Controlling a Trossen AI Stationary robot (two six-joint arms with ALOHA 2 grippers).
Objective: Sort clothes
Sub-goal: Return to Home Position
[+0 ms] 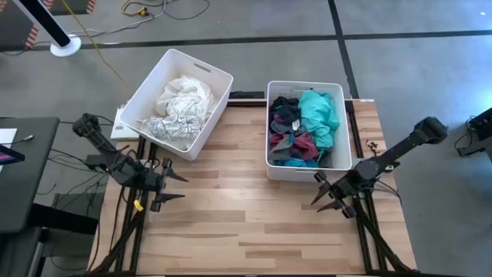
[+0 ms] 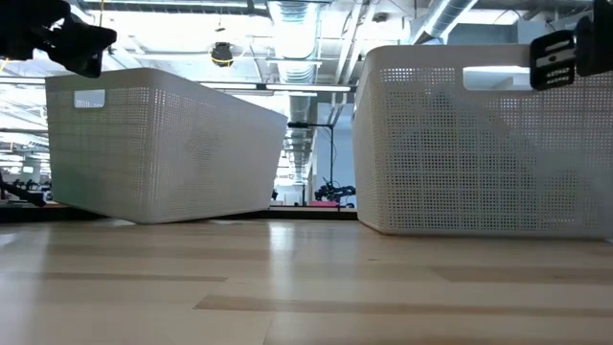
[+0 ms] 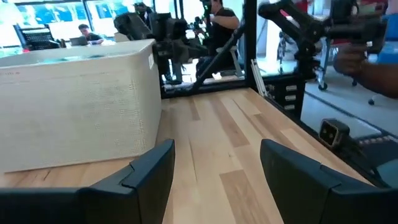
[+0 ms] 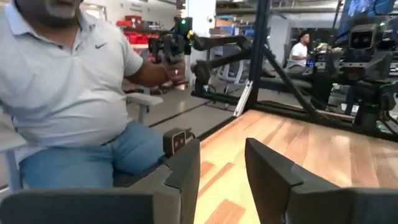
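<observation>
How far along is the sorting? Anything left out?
Done: white clothes lie in the left bin, coloured clothes in the right bin. In hand: nothing; the left gripper and right gripper hang open and empty at the sides of the table. Left: no garment shows on it, so sorting looks finished.

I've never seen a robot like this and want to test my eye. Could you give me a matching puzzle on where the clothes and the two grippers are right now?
Things:
1. white and cream clothes
2. teal, black and maroon clothes
3. left gripper
4. right gripper

Places:
A. open, at the right edge of the table
B. in the left bin, which sits askew
C. in the right bin
D. open, at the left edge of the table

Pairs: 1-B, 2-C, 3-D, 4-A.
</observation>
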